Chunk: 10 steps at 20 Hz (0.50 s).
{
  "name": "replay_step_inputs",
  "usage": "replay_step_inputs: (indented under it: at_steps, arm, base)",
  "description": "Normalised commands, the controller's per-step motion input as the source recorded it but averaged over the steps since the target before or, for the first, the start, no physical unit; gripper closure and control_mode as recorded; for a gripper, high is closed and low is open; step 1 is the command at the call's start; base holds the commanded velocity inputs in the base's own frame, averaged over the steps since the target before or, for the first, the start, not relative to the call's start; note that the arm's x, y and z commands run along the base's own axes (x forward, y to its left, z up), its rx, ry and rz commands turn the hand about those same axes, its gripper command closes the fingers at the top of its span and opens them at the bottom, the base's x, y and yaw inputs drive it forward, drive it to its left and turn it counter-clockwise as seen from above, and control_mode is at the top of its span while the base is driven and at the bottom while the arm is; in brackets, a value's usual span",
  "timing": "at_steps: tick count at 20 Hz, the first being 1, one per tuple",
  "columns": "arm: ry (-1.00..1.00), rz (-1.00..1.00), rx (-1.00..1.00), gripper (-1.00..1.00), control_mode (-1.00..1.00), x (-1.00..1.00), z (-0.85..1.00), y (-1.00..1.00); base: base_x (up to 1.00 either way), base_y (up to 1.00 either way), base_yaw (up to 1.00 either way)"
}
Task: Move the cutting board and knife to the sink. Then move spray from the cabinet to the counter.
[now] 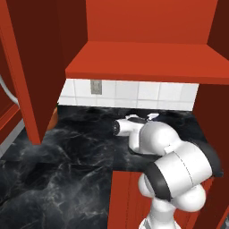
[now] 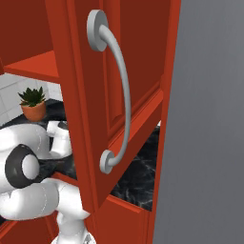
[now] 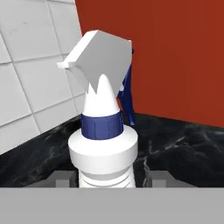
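Observation:
The spray (image 3: pixel 103 131), a white bottle with a dark blue collar and a white nozzle head, stands upright on the black marble counter (image 3: pixel 183 144) close to the tiled wall. My gripper (image 3: pixel 112 179) is open around the bottle's lower body, with one dark fingertip (image 3: pixel 61 178) on each side. In the left base view my hand (image 1: pixel 136 120) reaches low over the counter (image 1: pixel 67 165), under the red cabinet's shelf (image 1: pixel 143 62). The cutting board, knife and sink are out of view.
The open red cabinet door (image 2: pixel 119 71) with its curved silver handle (image 2: pixel 121 90) hangs close on the right. A second red door panel (image 1: pixel 27 76) hangs at the left. A potted plant (image 2: pixel 32 102) sits by the tiled wall (image 1: pixel 134 91).

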Motion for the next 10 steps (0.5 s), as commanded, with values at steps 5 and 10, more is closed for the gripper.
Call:
replay_step_inputs:
  at_steps: [5, 10]
  arm:
    - [0.01, -0.08, 0.01, 1.00, -1.00, 0.15, -0.36, -0.02]
    - [0.00, -0.05, 0.02, 1.00, -1.00, 0.00, -0.42, -0.01]
  base:
    - [0.00, 0.00, 0.00]
    - [0.00, 0.00, 0.00]
